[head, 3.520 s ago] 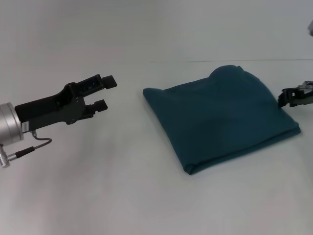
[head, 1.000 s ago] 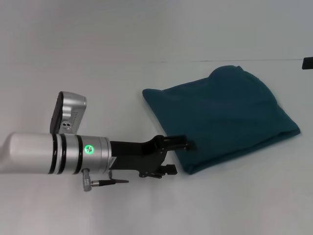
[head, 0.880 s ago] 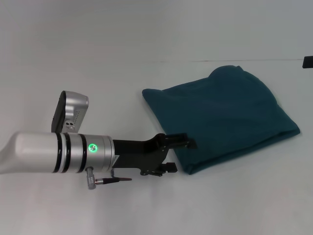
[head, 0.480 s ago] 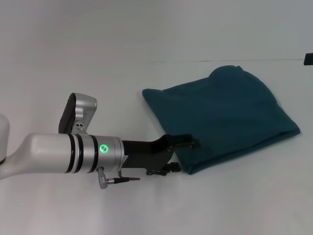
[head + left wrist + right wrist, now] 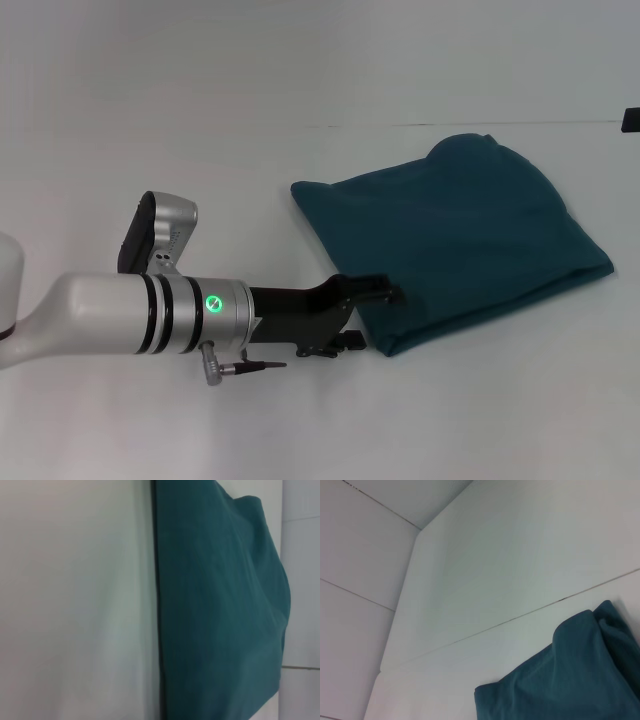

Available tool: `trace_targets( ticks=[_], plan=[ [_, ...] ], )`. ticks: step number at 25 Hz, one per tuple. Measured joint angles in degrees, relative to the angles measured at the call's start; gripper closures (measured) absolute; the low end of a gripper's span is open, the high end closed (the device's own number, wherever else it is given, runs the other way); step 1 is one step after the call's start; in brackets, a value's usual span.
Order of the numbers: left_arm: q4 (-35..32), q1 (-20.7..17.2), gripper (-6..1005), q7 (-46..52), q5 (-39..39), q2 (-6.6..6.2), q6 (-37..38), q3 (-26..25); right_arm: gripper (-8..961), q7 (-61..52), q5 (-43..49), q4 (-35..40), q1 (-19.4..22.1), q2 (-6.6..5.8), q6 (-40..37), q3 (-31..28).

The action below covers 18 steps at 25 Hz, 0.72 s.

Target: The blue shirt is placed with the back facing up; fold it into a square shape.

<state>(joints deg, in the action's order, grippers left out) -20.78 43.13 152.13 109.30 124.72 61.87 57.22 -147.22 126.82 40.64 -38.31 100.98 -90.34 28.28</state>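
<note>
Head view | blue shirt (image 5: 455, 245) folded, no print | left gripper (image 5: 372, 318) at its near-left corner, fingers apart | right gripper unseen

The left arm reaches in low from the left of the head view, its silver forearm nearly level, a green light glowing on the wrist ring and a silver camera housing standing above it. The black left end effector (image 5: 378, 318) points right, its upper finger (image 5: 372, 291) and lower finger set apart. Of the right arm only a dark sliver shows at the far right edge
</note>
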Motion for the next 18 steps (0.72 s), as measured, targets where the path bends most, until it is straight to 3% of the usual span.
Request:
trace_targets(
  ticks=[18],
  plan=[
    [5.27,3.23,105,-2.16,-0.87,0.0,-2.55,0.28,159,0.0,-0.05,-0.39,0.44,0.09,-0.33,0.03]
  ],
)
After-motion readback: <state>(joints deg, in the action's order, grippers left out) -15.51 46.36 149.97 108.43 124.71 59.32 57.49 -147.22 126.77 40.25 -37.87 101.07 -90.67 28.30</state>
